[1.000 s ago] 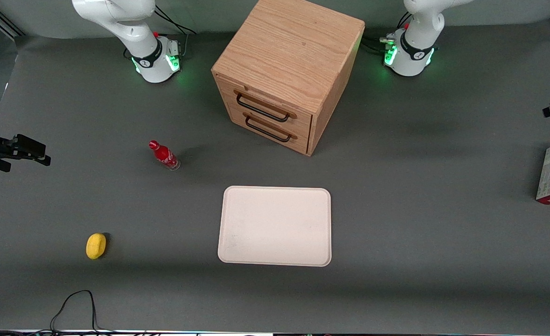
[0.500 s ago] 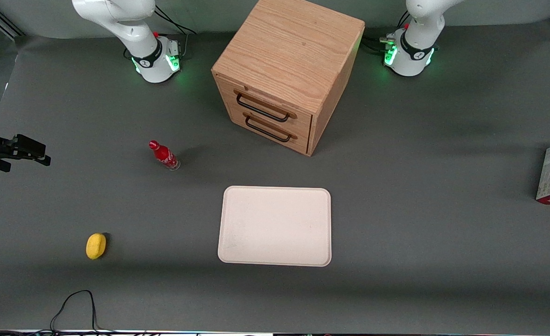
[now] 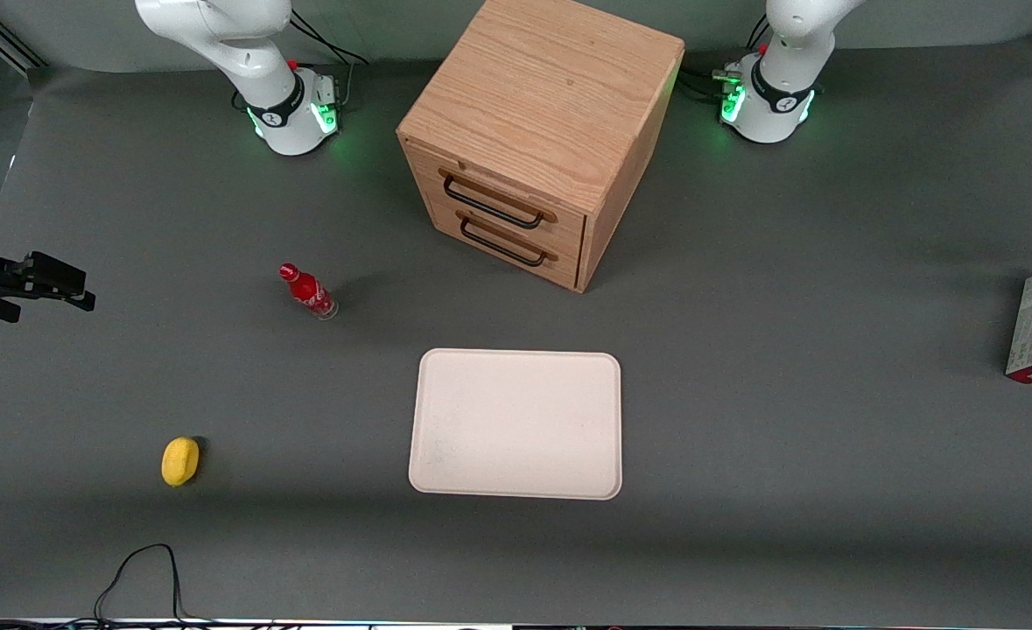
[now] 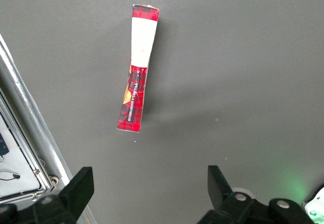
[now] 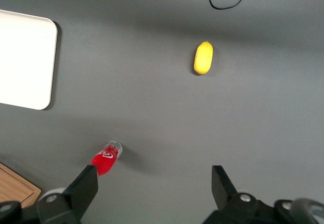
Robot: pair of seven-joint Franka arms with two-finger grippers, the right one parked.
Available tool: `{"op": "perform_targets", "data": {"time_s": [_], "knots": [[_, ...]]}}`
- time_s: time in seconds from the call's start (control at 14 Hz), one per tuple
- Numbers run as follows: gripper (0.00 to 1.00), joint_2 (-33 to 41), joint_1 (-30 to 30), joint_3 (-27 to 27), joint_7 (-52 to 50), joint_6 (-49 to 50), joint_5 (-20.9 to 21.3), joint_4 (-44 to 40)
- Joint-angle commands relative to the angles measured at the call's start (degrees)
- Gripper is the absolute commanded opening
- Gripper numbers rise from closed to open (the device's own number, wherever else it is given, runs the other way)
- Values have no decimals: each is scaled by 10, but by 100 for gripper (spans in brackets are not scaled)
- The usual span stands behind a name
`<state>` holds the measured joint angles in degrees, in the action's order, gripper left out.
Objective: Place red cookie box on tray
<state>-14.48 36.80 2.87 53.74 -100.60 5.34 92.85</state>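
Gripper [image 4: 149,193] above the carton, fingers spread apart.
Thin red cookie box [image 4: 137,89] stands on edge on matte grey table [image 3: 831,394]; smooth tray [image 3: 516,424] well apart.

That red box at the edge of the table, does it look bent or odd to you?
Slightly. The red cookie box stands on a narrow edge at the working arm's end of the table, and from above it bows a little along its length. The gripper hangs open above it, touching nothing. The tray lies bare and flat.
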Motion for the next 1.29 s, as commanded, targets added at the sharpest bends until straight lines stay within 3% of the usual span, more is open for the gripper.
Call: {"op": "perform_targets", "data": {"time_s": [0.0,0.14,0.86,1.21], "knots": [[100,-21,2,-4,35,-1,1,-17],[100,-47,2,-4,92,-33,-1,-19],[100,-195,10,-4,110,-178,-19,-14],[100,-214,12,-5,110,-188,-34,-14]]}}
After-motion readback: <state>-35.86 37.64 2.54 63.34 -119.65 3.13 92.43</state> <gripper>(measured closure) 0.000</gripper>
